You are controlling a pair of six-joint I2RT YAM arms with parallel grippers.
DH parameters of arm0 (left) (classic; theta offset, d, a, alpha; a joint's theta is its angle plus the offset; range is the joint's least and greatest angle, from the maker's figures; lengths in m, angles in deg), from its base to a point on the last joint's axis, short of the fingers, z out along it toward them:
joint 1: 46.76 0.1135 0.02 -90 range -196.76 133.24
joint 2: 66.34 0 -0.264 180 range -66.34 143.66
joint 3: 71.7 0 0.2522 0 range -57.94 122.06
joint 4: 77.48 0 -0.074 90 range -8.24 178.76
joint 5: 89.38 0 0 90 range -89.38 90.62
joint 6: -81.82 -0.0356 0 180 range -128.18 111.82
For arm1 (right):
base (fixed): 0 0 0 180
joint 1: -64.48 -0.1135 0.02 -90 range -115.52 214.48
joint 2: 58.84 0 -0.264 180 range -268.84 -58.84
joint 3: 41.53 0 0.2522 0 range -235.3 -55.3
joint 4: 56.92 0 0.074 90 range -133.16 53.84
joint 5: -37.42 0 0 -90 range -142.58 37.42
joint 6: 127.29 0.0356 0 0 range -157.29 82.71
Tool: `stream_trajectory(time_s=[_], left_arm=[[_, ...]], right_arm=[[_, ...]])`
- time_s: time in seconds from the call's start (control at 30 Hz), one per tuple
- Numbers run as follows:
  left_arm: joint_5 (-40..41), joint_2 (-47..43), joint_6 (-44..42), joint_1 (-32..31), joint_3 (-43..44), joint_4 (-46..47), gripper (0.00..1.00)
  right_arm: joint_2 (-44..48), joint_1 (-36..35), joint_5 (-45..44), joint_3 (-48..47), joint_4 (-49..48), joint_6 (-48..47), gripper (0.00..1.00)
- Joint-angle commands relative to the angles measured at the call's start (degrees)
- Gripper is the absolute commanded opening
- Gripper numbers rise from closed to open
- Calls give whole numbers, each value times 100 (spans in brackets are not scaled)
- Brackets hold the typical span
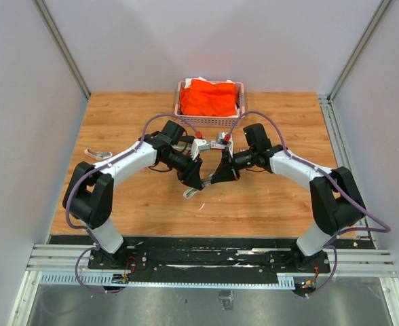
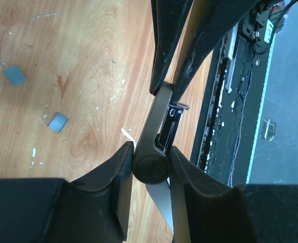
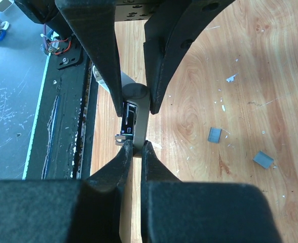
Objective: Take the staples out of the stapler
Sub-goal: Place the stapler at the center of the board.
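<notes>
A grey stapler [image 2: 156, 129] hangs above the wooden table, held from both ends. My left gripper [image 2: 151, 154] is shut on its round hinge end, and my right gripper [image 3: 137, 147] is shut on the thin edge of its lid. The black magazine [image 3: 129, 117] gapes open beside the lid, with a small metal tab at its tip. Two short grey strips of staples [image 3: 214, 134] [image 3: 263, 159] lie on the wood, together with tiny pale bits. From above, both grippers [image 1: 198, 182] [image 1: 216, 178] meet at the table's middle, and part of the stapler [image 1: 191, 193] pokes out below them.
A pink basket [image 1: 210, 121] holding orange cloth stands at the back centre. A small pale object [image 1: 98, 153] lies at the left of the table. A small white and red thing [image 1: 221, 142] sits between the arms' wrists. The black base rail [image 1: 206, 255] runs along the near edge.
</notes>
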Motion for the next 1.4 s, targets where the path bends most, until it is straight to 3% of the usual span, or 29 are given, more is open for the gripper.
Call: stream_trajectory(time_s=[0.0, 0.27, 0.43, 0.7, 0.97, 1.1, 1.37], left_arm=[[-79, -201, -39, 3, 19, 120, 18], [152, -270, 105, 7, -51, 335, 71], [399, -322, 116, 7, -26, 351, 89], [956, -411, -78, 7, 215, 132, 99], [2167, -749, -421, -76, 251, 195, 98], [3084, -930, -888, -484, 170, 226, 98], [3939, -929, -1345, -1123, 30, 230, 98]], right_arm=[[-60, 90, 518, -202, 139, 116, 0], [-148, 139, 485, -151, -232, 782, 0], [-195, 139, 287, -90, -447, 1092, 0], [-307, 139, -116, -81, -451, 1411, 0], [-564, 138, -415, -209, -398, 1924, 0], [-720, 138, -362, -281, -471, 2216, 0], [-791, 168, -370, -295, -561, 2479, 0]])
